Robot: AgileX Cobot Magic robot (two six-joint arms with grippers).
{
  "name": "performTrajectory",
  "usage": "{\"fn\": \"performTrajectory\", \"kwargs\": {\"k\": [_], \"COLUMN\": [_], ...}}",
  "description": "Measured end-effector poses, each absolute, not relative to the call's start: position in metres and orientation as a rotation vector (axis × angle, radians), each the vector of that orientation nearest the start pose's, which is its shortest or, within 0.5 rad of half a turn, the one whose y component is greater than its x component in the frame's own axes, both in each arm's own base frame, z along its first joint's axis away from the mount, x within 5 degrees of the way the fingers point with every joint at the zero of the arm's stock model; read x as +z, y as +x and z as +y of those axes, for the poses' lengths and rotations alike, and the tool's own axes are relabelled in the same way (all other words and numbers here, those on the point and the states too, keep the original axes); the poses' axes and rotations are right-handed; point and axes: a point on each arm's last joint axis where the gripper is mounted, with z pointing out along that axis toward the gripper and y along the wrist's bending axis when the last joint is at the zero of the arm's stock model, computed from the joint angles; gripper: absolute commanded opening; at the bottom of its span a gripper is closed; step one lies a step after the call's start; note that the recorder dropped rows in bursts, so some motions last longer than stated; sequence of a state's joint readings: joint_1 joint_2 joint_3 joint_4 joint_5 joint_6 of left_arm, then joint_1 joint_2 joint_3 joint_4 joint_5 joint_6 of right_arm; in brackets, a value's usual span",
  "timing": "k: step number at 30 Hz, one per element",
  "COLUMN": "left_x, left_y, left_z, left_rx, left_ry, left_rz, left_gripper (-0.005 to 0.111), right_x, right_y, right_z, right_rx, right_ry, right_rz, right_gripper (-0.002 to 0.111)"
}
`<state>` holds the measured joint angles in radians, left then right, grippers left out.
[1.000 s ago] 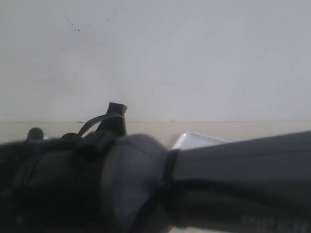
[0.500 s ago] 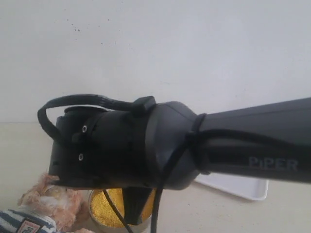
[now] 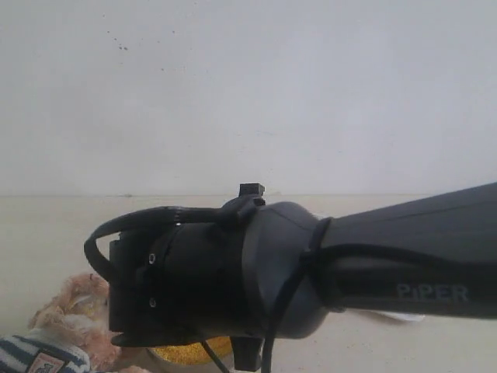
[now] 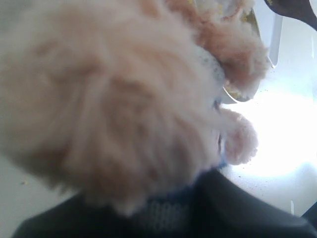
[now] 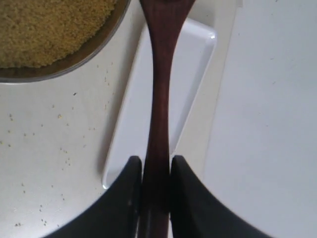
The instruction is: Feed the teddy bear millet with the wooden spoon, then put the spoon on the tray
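Note:
The teddy bear's light-brown fur point(image 4: 114, 99) fills the left wrist view, and a bit of its knit shirt shows between the dark fingers point(image 4: 237, 208) of my left gripper point(image 4: 166, 218), which looks shut on the bear. In the exterior view the bear point(image 3: 70, 315) lies at the bottom left, beside the metal bowl of millet point(image 3: 186, 353). My right gripper point(image 5: 156, 161) is shut on the handle of the dark wooden spoon point(image 5: 161, 74). The spoon hangs above the white tray point(image 5: 190, 64), next to the millet point(image 5: 49, 25). The spoon's bowl end is cut off by the frame edge.
My right arm point(image 3: 311, 268) crosses the exterior view from the right and hides most of the table; only a sliver of the tray point(image 3: 396, 316) shows under it. Loose grains point(image 5: 59, 148) are scattered on the white tabletop. A pale wall stands behind.
The right arm rose from the bottom of the exterior view, uncovering the bear and bowl, then sank a little and drew back to the right.

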<state>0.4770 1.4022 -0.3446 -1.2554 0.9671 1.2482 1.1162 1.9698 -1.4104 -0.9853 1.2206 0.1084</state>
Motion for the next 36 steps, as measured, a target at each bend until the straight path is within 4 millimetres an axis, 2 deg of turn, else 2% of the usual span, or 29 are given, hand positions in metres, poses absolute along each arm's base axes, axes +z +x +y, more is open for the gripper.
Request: {"fn": "performTrajectory", "kwargs": {"k": [5,13,29,36], "left_x": [0.158,0.158,0.158,0.158], "left_y": [0.175,0.175,0.175,0.175], "left_z": [0.01,0.01,0.01,0.01], "left_rx": [-1.056,-1.056,-1.056,-1.056], "left_ry": [-0.238,-0.238,-0.238,-0.238], "left_rz": [2.474,2.474,2.474,2.474], "left_gripper": [0.004,0.004,0.004,0.004], "right_x": [0.204,0.167,0.157,0.164], "right_y": [0.236,0.24,0.235,0.232], "right_z": [0.318,0.324,0.323,0.321], "right_rx": [-1.123,-1.221,-1.133,-1.08], "right_ry": [-1.687,-1.791,-1.706,-1.673], "right_rz": [1.866,1.818,1.982,2.037], "right_gripper": [0.0,0.0,0.0,0.0]}}
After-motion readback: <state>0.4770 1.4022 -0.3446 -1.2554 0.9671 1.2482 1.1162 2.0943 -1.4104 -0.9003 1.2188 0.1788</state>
